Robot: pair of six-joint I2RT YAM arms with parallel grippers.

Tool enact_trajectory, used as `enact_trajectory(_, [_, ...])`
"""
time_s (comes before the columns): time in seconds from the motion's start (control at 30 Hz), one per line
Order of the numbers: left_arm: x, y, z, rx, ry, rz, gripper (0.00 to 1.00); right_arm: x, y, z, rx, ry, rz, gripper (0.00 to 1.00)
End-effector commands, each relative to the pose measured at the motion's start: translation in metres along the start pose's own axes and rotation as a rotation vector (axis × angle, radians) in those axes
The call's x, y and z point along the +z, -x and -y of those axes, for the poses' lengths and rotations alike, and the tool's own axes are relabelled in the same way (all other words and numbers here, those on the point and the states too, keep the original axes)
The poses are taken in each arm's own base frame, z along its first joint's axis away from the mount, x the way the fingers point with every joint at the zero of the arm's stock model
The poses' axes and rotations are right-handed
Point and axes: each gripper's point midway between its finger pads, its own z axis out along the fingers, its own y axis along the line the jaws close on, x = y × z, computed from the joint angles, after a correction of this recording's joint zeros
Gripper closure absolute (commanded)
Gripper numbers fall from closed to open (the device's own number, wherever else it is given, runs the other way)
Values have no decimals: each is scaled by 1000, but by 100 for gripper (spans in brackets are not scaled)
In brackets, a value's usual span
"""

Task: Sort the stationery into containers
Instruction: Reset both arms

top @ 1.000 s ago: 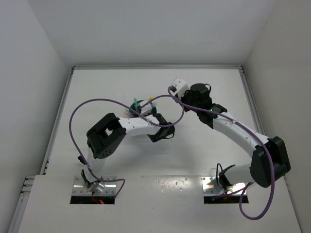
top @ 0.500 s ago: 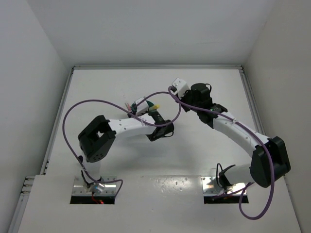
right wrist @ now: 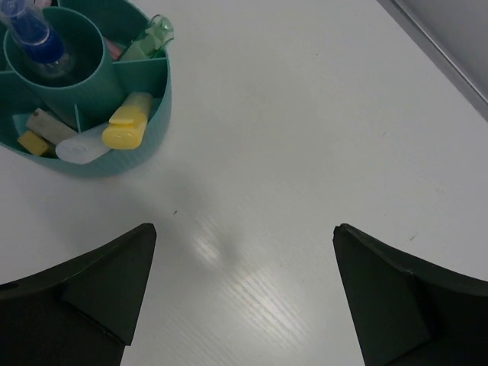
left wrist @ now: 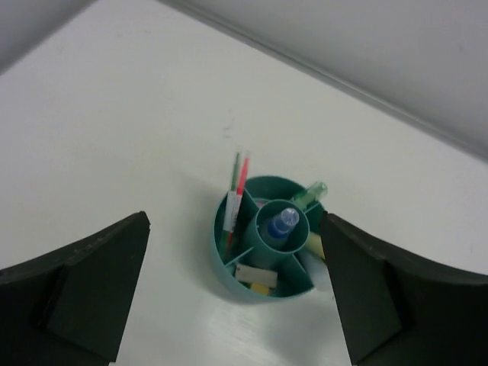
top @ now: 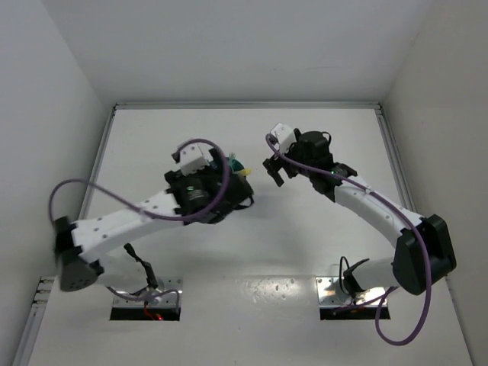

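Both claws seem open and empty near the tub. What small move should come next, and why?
Probably draw the left claw back a little toward its base. It and the right claw are open and empty; the bottle, yellow stick and pens sit in the teal tub, and no loose item shows beside it.

The left arm (top: 130, 217) reaches diagonally forward and rightward from its base, wrist camera facing across the table; the left gripper (left wrist: 232, 221) has its two dark fingers spread wide, holding nothing. The right arm (top: 374, 210) arches forward and leftward, and the right gripper (right wrist: 244, 229), likewise spread wide and empty, hangs near the left wrist without touching it.
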Motion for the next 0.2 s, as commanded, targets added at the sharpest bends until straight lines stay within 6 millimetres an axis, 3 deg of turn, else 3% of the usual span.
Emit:
enact_trajectory(0.0, [11, 28, 14, 179, -297, -155, 0, -14, 27, 11, 109, -66, 86, 0])
enact_trajectory(0.03, [10, 9, 6, 207, -374, -199, 0, -17, 30, 12, 106, -72, 106, 0])
enact_trajectory(0.07, [1, 23, 3, 153, -490, -209, 0, -20, 30, 15, 106, -95, 114, 0])
enact_trajectory(0.17, [-3, 24, -4, 194, -591, -202, 0, -34, 36, 24, 134, -156, 144, 0])
